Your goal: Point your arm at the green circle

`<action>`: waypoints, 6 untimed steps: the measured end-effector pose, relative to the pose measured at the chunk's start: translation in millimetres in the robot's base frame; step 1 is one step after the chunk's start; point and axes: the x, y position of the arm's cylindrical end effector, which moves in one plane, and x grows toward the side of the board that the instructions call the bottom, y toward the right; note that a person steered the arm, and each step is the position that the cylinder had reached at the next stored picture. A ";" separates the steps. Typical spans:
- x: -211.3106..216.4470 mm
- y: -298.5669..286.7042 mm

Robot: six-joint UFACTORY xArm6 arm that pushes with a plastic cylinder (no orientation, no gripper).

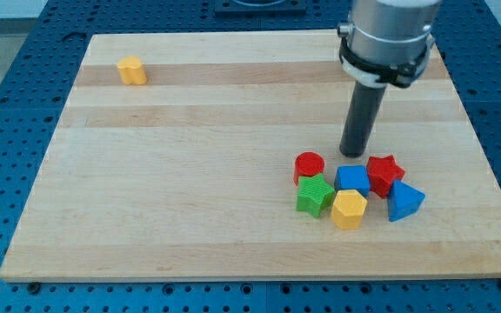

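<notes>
Low over the table just behind the blue block (352, 178), my tip (353, 153) has bare tabletop (190, 174) toward the left edge; no hand shows.

Surface (190, 174): pale wood in glued strips, smooth, matt, grain visible. Blocks, such as the red cylinder (310, 165), green block (316, 195) and yellow block (132, 70): plastic, faint sheen, finely ridged sides. Rod above my tip (352, 154): dark, matt; its collar (388, 35) is brushed grey metal.

Pale wooden board (190, 174) on blue pegboard (7, 104)
</notes>
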 end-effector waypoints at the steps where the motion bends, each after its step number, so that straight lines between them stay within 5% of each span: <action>1: -20.6 10.3; 3: -60.4 65.1; 6: -141.4 74.1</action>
